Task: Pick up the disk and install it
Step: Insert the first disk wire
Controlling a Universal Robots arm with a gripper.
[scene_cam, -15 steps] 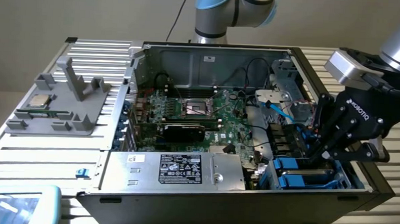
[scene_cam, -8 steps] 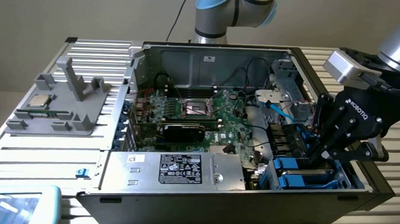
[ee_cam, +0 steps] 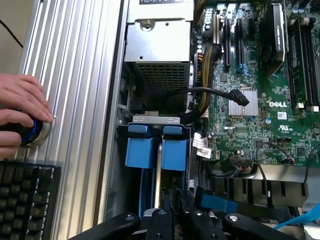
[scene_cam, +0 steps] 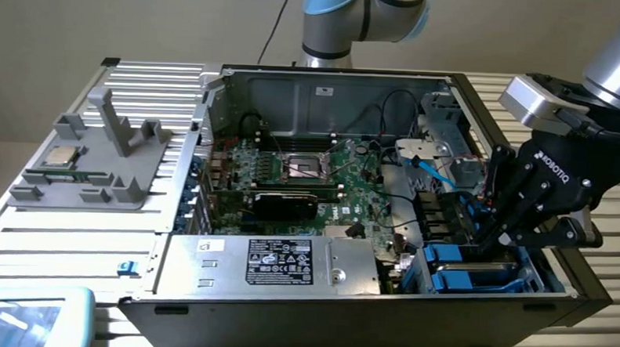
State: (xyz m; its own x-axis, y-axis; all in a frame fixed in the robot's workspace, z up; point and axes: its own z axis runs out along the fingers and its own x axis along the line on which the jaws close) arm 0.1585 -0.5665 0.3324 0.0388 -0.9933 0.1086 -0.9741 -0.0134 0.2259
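An open desktop computer case (scene_cam: pixel 329 84) lies on a slatted metal table (scene_cam: pixel 66 237), seen from above and in front. At four o'clock in the exterior view, a black gripper (scene_cam: pixel 492 243) reaches down into the drive bay in the case's corner. In the wrist view its fingers (ee_cam: pixel 181 200) sit close together and appear to be clamped on the disk (ee_cam: pixel 158 167). The disk stands edge-on in that bay next to a thin silver strip between two blue plastic rails, just beside the case wall. At six o'clock in the exterior view, just beside the bay, sits a silver power supply (scene_cam: pixel 275 262) with a black label. The green motherboard (scene_cam: pixel 310 173) fills the centre of the case. A light blue cable (scene_cam: pixel 436 167) curls at about two o'clock from the board. At nine o'clock, well apart from the case, a grey fixture (scene_cam: pixel 106 161) holds a small square chip (scene_cam: pixel 60 156). In the wrist view, a person's hand (ee_cam: pixel 20 107) rests on a round black button (ee_cam: pixel 30 132) with a blue ring, on the table outside the case, with a black keyboard (ee_cam: pixel 25 192) just beside it.
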